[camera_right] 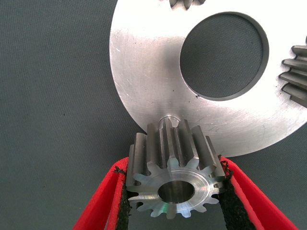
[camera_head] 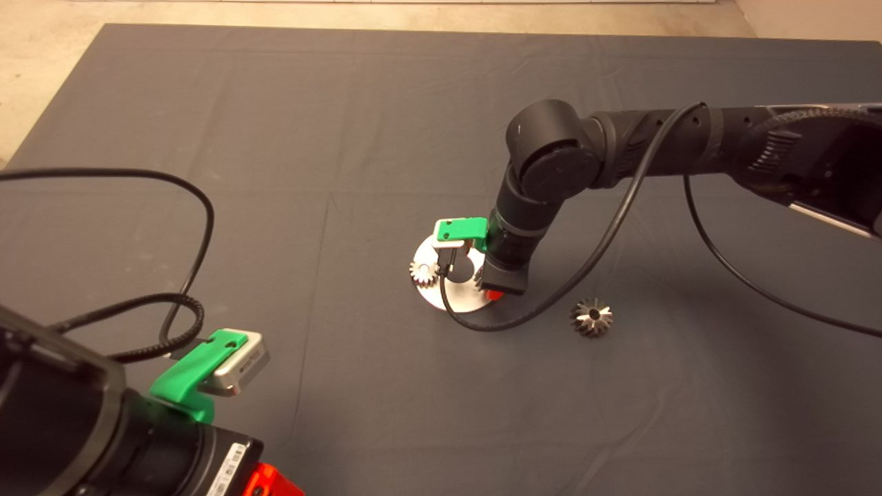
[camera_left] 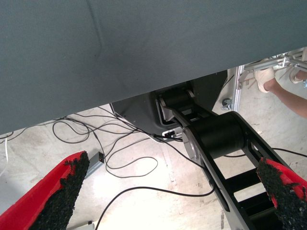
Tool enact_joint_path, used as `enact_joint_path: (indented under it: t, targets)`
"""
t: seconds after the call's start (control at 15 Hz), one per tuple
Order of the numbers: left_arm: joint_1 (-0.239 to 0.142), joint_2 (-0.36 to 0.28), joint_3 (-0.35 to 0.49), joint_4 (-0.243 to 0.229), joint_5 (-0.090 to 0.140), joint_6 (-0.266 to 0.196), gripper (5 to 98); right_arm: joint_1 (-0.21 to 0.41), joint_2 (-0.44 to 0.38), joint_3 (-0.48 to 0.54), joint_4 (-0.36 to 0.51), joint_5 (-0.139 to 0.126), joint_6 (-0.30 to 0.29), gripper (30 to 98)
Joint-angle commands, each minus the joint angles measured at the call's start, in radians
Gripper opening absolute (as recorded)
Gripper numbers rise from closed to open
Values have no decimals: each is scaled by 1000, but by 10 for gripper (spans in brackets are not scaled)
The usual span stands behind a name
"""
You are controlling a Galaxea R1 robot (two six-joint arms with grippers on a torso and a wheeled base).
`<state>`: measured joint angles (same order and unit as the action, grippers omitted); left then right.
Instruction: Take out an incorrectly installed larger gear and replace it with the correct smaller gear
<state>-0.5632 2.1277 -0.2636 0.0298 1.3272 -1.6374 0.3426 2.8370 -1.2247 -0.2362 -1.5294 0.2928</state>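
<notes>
The left tool (camera_left: 172, 191), jaws wide, is parked at the counter's lower left. The right tool (camera_right: 175, 191) grips the small silvery fine-toothed steel gear (camera_right: 175, 175) above the round silvery steel plate (camera_head: 460, 297). The dark grey flaring-toothed bevel gear (camera_head: 591, 317) lies on the dark mat (camera_head: 344, 138), right of the plate.

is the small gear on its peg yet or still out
Out. The right gripper holds the smaller gear between its pads just short of the peg on the round plate; the peg is bare.
</notes>
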Motion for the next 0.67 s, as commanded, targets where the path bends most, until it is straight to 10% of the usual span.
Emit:
enact_joint_path:
  t: [0.0, 0.6]
  targets:
    - [-8, -4, 15, -14, -2, -4, 909, 20, 6, 13, -23, -129, -2, 422]
    - [-8, -4, 15, -14, -5, -2, 909, 6, 6, 13, -23, -129, -1, 421]
